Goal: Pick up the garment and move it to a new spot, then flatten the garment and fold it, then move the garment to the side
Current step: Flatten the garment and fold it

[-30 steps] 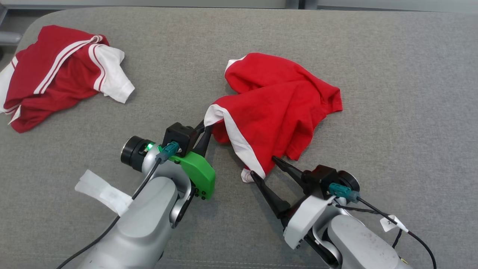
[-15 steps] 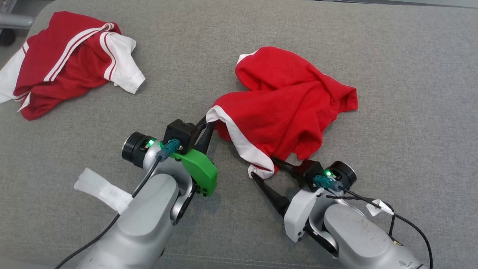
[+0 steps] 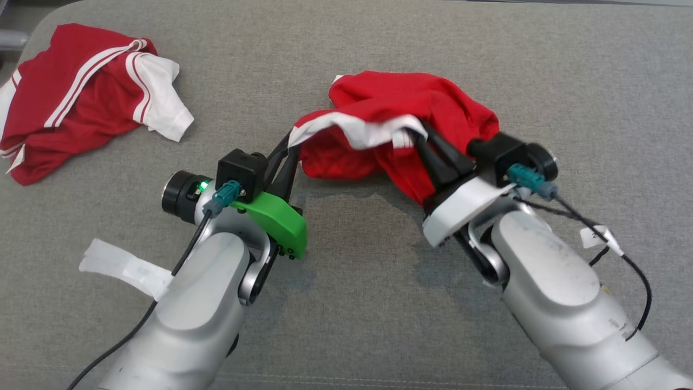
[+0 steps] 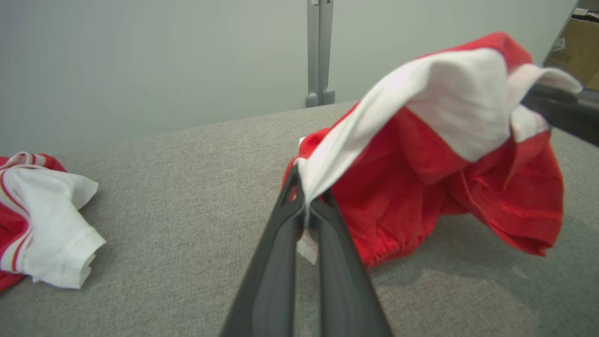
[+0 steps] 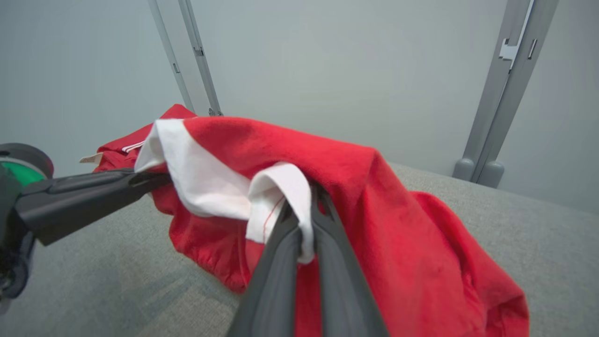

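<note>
White trim (image 3: 352,132) is sitting pinched between the pressed-together fingers of the left gripper (image 4: 306,192), and the right gripper (image 5: 304,206) is clamping the same band a little way along, its fingers squeezed flat on a fold of it. Between the two grippers the trim is stretching as a short, sagging bridge. That looks like a deliberate two-point hold on one edge, so the cloth can be lifted and later drawn out flat rather than dragged in a heap. Beyond and below the fingertips the red garment (image 3: 433,103) is hanging in a bunch, with its lower folds appearing to be brushing the grey worktop (image 3: 346,303) just past the grippers. Its crumpling is hiding its shape, so whether it is shorts or a top is hard to say, and the right gripper's fingertips are disappearing under the red cloth in the head view. Well off beyond the left gripper's outer side, a second red-and-white garment (image 3: 81,97) is lying on the worktop, its far end being cut off by the frame edge.
</note>
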### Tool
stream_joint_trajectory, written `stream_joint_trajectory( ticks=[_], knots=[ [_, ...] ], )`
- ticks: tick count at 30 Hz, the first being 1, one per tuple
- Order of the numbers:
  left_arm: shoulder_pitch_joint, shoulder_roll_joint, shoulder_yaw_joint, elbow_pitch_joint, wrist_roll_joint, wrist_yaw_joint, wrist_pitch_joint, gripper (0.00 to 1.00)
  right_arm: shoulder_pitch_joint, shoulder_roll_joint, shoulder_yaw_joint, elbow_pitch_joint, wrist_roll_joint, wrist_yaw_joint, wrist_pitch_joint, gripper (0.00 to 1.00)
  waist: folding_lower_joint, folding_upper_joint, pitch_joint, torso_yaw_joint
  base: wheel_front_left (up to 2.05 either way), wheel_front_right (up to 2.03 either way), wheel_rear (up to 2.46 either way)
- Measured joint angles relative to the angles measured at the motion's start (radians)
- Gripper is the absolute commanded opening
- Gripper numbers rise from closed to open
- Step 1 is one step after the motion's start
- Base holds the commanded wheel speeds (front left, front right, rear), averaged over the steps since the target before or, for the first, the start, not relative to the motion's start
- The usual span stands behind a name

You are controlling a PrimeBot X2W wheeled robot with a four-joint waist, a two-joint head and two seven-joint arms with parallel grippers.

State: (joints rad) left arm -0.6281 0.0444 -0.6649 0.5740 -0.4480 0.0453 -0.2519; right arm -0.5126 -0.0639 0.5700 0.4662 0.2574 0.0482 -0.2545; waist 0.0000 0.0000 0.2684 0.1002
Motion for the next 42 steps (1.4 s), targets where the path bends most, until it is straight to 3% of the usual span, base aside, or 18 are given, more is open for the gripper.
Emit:
stream_joint_trajectory(
  ticks=[6,13,16,22,28,31,35,38,42],
  knots=[
    [-0.023,0.012,0.052,-0.085,0.044,0.008,0.0,0.0,-0.085,-0.065,-0.134,-0.199,-0.03,-0.059,0.0,0.0,0.0,0.0,-0.011,-0.042,0.0,0.0,0.0],
    [-0.106,0.027,0.088,-0.254,0.138,0.026,-0.001,0.0,-0.116,-0.108,-0.209,-0.37,-0.089,-0.094,-0.001,0.0,0.0,0.0,-0.034,-0.096,0.0,0.0,0.0],
    [-0.118,0.036,0.099,-0.31,0.17,0.03,-0.002,0.0,-0.115,-0.128,-0.217,-0.416,-0.096,-0.094,-0.001,0.0,0.0,0.0,-0.046,-0.115,0.0,0.0,0.0],
    [-0.133,0.047,0.092,-0.351,0.191,0.031,-0.006,0.0,-0.113,-0.145,-0.217,-0.457,-0.099,-0.064,-0.002,0.0,0.0,0.0,-0.07,-0.135,0.0,0.0,0.0],
    [-0.204,0.135,0.107,-0.195,0.2,0.006,0.024,0.0,-0.186,-0.172,-0.161,-0.225,-0.108,0.023,-0.001,0.0,0.0,0.0,-0.07,-0.151,0.0,0.0,0.0],
    [-0.266,0.113,0.122,-0.192,0.197,-0.001,0.024,0.0,-0.292,-0.175,-0.188,-0.207,-0.136,0.017,-0.001,0.0,0.0,0.0,-0.066,-0.155,0.0,0.0,0.0],
    [-0.373,0.072,0.176,-0.271,0.196,0.017,-0.002,0.0,-0.488,-0.19,-0.233,-0.351,-0.197,-0.006,-0.002,0.0,0.0,0.0,-0.058,-0.145,0.0,0.0,0.0],
    [-0.318,0.06,0.161,-0.272,0.185,0.018,-0.006,0.0,-0.431,-0.197,-0.215,-0.353,-0.197,-0.001,-0.009,0.0,0.0,0.0,-0.058,-0.133,0.0,0.0,0.0],
    [-0.096,0.039,0.097,-0.212,0.148,0.018,-0.003,0.0,-0.177,-0.206,-0.155,-0.247,-0.166,0.025,-0.008,0.0,0.0,0.0,-0.055,-0.115,0.0,0.0,0.0]
  ],
)
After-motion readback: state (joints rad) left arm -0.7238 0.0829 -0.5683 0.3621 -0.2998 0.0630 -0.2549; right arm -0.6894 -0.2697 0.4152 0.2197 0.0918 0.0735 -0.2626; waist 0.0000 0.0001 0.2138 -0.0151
